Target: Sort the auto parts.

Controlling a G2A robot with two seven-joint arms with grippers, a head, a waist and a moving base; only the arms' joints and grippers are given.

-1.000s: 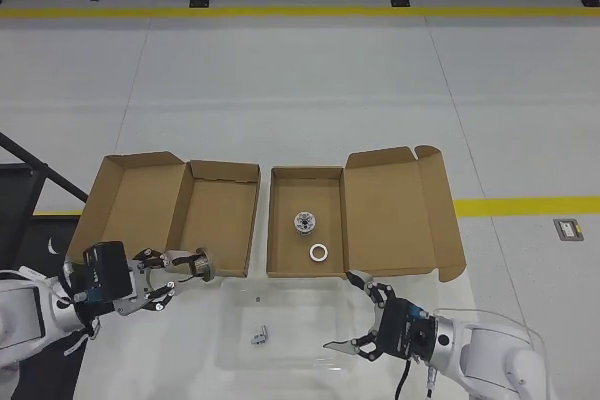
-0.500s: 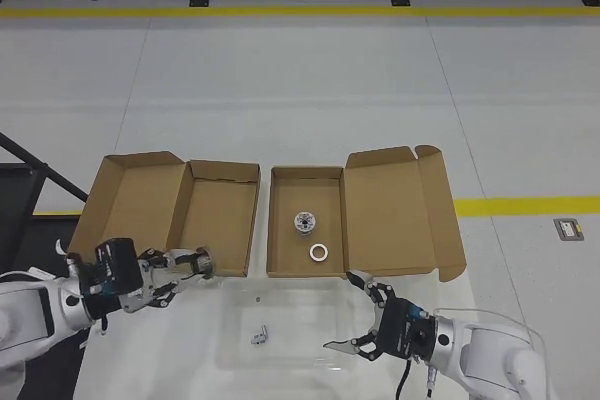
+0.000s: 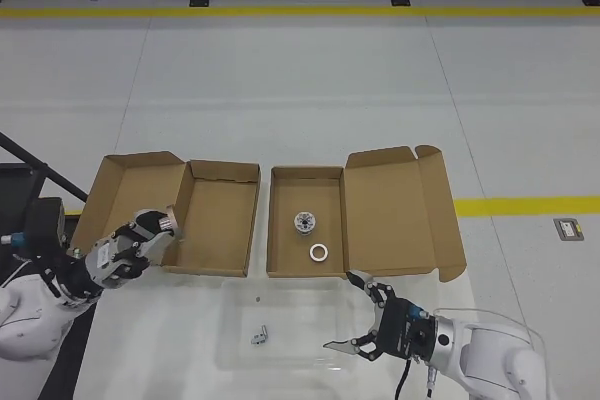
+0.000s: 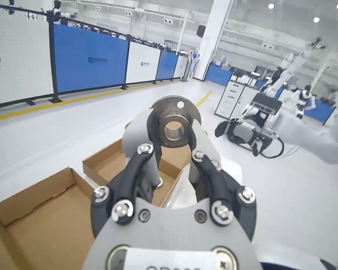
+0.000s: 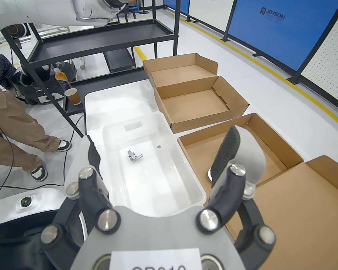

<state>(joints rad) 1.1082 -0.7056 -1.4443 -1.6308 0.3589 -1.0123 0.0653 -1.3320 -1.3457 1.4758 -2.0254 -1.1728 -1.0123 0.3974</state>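
**Left hand mid-carry with a bushing, heading for the left box**

Top view: You are in the carry step. Your left hand [image 3: 148, 234] is clamped on a flanged metal bushing [image 3: 166, 221], held over the lid flap of the left box [image 3: 220, 215], close to the fold. I judge the next move calls for a swing toward 3 o'clock until the part is over the tray, then a lowering and a release. The right box [image 3: 305, 190] holds a toothed hub [image 3: 303, 221] and, at its 5 o'clock, a white ring [image 3: 320, 252]. At 6 o'clock from both boxes the clear bin [image 3: 280, 300] holds one small bracket [image 3: 259, 334]. Your right hand [image 3: 340, 311] hangs at the bin's 3 o'clock edge, spread wide, gripping nothing.

Left wrist view: Both fingers [image 4: 135, 130] pinch the bushing's neck, with its bore facing you.

Right wrist view: The fingers [image 5: 228, 147] stand wide apart. The bracket lies in the bin with a tiny grey piece, and the left box shows bare cardboard.
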